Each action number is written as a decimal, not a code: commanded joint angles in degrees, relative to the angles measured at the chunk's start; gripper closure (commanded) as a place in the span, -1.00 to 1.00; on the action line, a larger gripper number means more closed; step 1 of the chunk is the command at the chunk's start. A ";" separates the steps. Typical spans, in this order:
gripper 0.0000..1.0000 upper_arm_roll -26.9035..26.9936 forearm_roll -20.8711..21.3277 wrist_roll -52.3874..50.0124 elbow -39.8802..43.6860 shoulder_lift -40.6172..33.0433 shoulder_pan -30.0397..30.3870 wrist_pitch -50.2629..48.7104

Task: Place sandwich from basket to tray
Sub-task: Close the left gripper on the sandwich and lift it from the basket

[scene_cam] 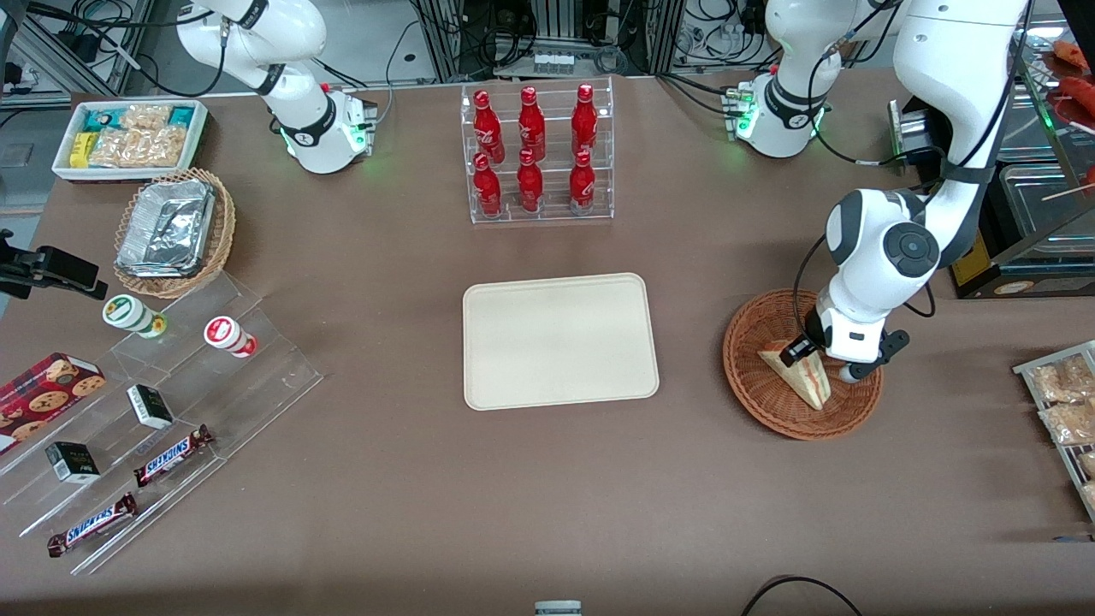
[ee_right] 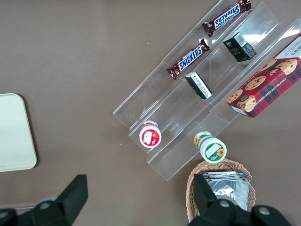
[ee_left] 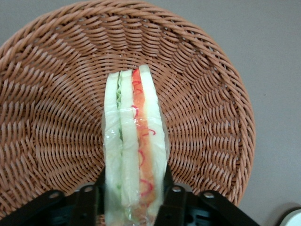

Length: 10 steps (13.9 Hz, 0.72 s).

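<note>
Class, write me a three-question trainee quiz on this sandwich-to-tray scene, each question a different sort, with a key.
1. True or false: the sandwich already lies on the tray.
2. The claw is: A) open above the tray; B) closing on the sandwich in the basket; C) over the bottle rack.
3. Fill in: the rack nearest the arms' bases holds ___ red bottles.

Key: 1 false; 2 B; 3 six.

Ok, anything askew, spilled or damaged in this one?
Nothing stands out. The sandwich stands on edge in the basket, wrap intact, with the claw closing on its sides. The tray lies bare and flat. Shelf items look orderly.
</note>
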 commanded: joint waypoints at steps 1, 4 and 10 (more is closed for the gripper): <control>1.00 0.16 2.31 -0.48 0.49 -3.12 -0.08 -3.05; 1.00 -0.28 5.65 -0.48 7.84 -6.29 -0.26 -18.91; 1.00 -10.37 5.30 -1.45 28.33 -5.07 -0.35 -39.18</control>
